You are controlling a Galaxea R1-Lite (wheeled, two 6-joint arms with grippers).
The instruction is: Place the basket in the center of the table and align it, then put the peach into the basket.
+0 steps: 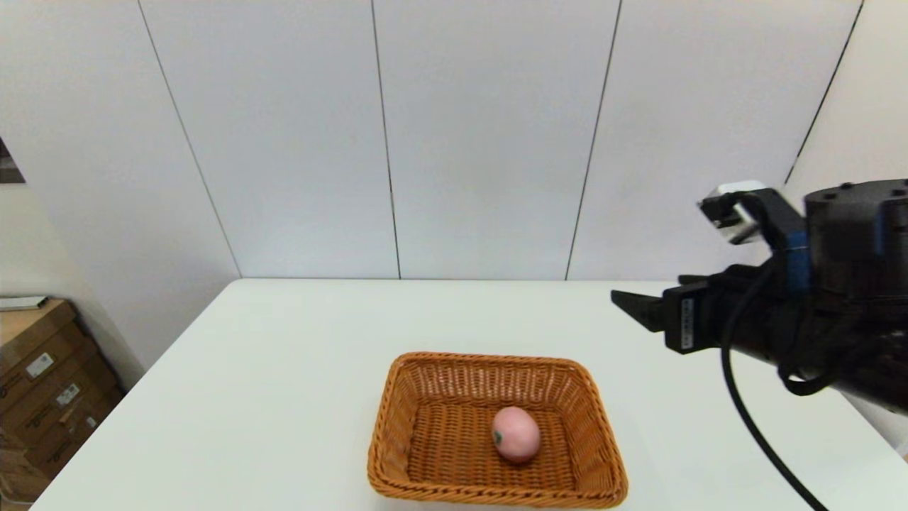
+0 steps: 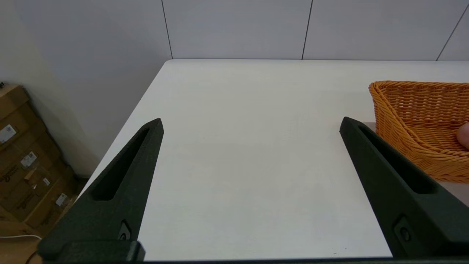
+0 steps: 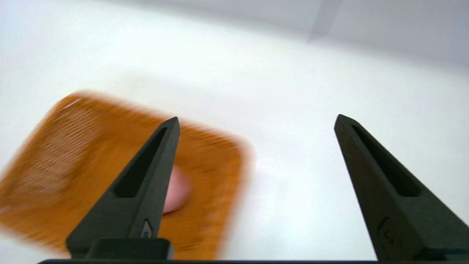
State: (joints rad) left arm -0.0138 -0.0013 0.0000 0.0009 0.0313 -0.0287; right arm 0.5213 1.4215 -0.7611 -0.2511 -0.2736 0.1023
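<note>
Bare table (image 1: 284, 369) is seen left of the basket (image 1: 454, 426) near its front edge, the peach (image 1: 516, 433) is held inside, and both the right gripper (image 3: 256, 119) and left gripper (image 2: 251, 123) are spread wide, empty.

In the right wrist view the basket (image 3: 121, 172) is smeared by blur, its weave unreadable, and the peach (image 3: 177, 190) is half hidden behind one black finger (image 3: 146, 183) of the right tool (image 3: 256, 121). In the left wrist view the basket (image 2: 421, 124) is cut off at 3 o'clock, and only a sliver of peach (image 2: 464, 135) shows there. In the head view the left tool is out of sight, and the bench (image 1: 284, 397) is cropped at 6 o'clock.
</note>
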